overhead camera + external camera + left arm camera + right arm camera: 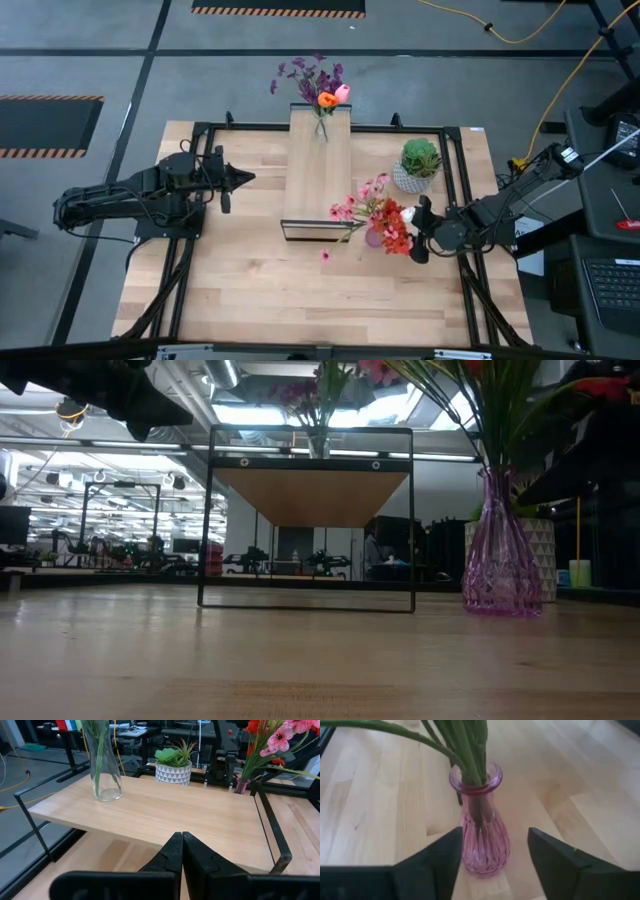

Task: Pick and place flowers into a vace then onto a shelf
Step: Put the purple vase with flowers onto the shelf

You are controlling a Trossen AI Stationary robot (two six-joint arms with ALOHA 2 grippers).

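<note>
A pink glass vase point(482, 840) stands on the table to the right of the shelf point(318, 170), and pink and red flowers point(385, 220) lean out of its neck. My right gripper point(495, 834) is open. It points at the vase from the table's right, with one finger on either side of the vase's belly and a gap showing on one side. On the shelf's far end stands a clear vase point(321, 128) holding purple, orange and pink flowers. My left gripper point(181, 840) is shut and empty, and it hovers left of the shelf.
A round green plant in a white pot point(419, 165) sits behind the pink vase, close to my right arm. Black frame rails point(455, 180) run along the table's left and right sides. The near half of the table point(300, 290) is bare wood.
</note>
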